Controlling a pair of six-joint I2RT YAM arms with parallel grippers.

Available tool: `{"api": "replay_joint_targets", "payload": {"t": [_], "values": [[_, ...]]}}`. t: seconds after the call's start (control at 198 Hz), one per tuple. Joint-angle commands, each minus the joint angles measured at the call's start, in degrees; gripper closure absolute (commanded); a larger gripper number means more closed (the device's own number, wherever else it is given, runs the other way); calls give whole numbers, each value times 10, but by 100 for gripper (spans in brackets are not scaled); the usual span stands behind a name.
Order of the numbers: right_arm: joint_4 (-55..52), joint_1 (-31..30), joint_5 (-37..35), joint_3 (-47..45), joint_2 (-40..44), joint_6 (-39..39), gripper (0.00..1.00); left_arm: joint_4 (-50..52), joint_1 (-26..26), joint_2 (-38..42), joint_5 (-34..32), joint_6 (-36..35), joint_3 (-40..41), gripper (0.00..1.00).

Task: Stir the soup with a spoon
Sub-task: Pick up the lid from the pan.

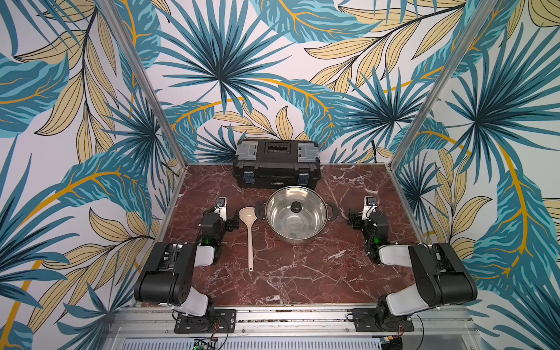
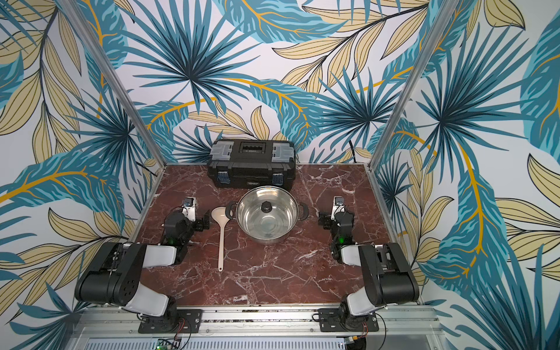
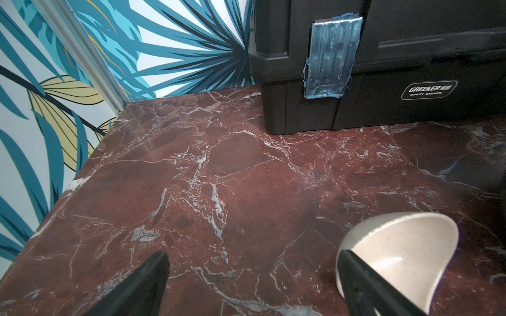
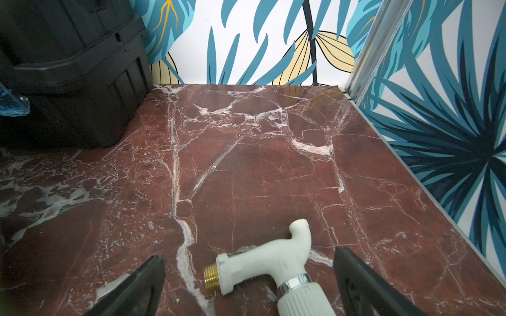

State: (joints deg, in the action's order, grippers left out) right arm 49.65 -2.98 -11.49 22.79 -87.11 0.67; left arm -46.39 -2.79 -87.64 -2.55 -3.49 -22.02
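A cream-beige plastic ladle with a long slim handle, the spoon (image 1: pixel 250 239), lies flat on the dark red marble desk (image 1: pixel 303 272). Its deep round bowl is just beside the left black loop handle of the round shiny stainless-steel pot (image 1: pixel 298 239), and its handle points back toward the robot's base; this placing seems meant to leave the whole handle free for a grasp and keep the lift into the pot short. The pot stands mid-desk between the two arms, in front of a black-and-grey plastic toolbox (image 1: pixel 275 169). A clear lid with a black knob (image 1: pixel 295 207) appears to sit on it, and I judge it would have to come off before any stirring; no soup can be seen. The left pincer (image 1: pixel 233 219) hovers just beside the spoon's bowl, spread wide and empty; in the left wrist view the bowl (image 3: pixel 405 246) sits just outside one black finger (image 3: pixel 364 281), not between the two. The right pincer (image 1: pixel 353 219) is on the pot's other side, well apart from the spoon, likewise spread, with a small white pipe fitting (image 4: pixel 262 268) lying loose on the desk between its fingers, not pinched
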Motion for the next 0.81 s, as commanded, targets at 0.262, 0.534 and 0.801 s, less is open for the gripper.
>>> {"api": "replay_joint_targets", "payload": {"t": [0.262, 0.534, 0.801], "values": [[6, 3, 3, 1, 8, 3, 1, 9, 1, 23, -19, 2, -17, 0], [-416, 0, -49, 180, 122, 96, 0, 472, -1, 106, -94, 85, -230, 0], [-659, 1, 84, 331, 80, 258, 1, 713, -22, 116, 2, 197, -395, 0]]}}
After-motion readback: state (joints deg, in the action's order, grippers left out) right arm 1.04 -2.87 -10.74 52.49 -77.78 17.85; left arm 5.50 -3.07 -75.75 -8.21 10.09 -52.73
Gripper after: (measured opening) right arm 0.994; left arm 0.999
